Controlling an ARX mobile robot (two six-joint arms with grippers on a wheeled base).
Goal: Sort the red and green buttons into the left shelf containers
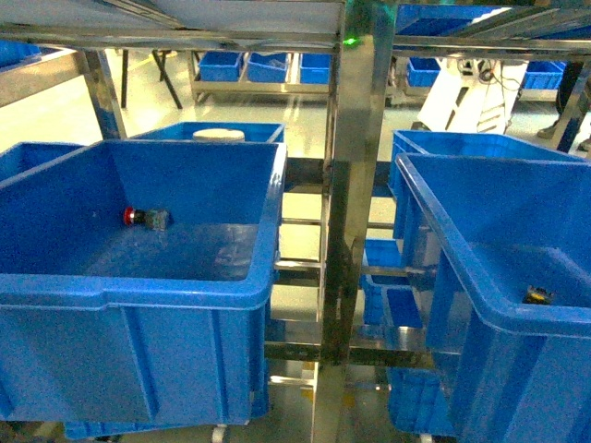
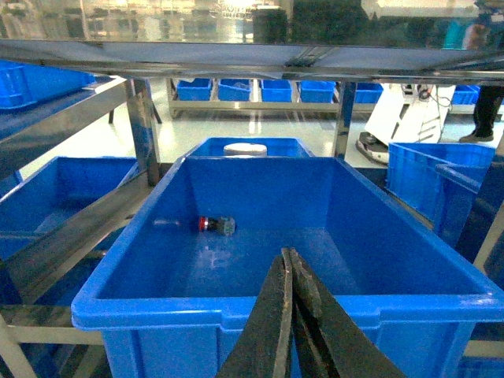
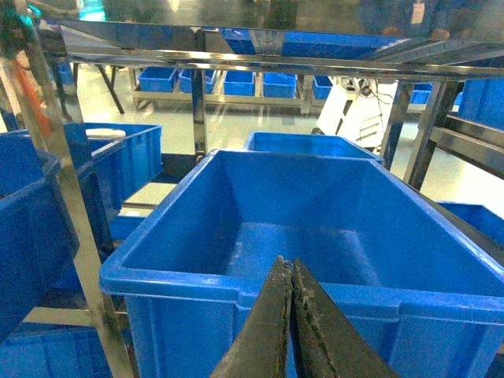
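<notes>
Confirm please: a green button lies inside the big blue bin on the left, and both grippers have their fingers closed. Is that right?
Not quite. The button in the left bin has a red cap, not green, as the left wrist view shows. The left gripper and right gripper do have their fingers closed.

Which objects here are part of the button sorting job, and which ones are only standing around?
Part of the job:
- red button, lying in the left bin
- left bin, large and blue
- right bin, holding a small button

Only standing around:
- white round object in the bin behind
- steel post between the bins
</notes>
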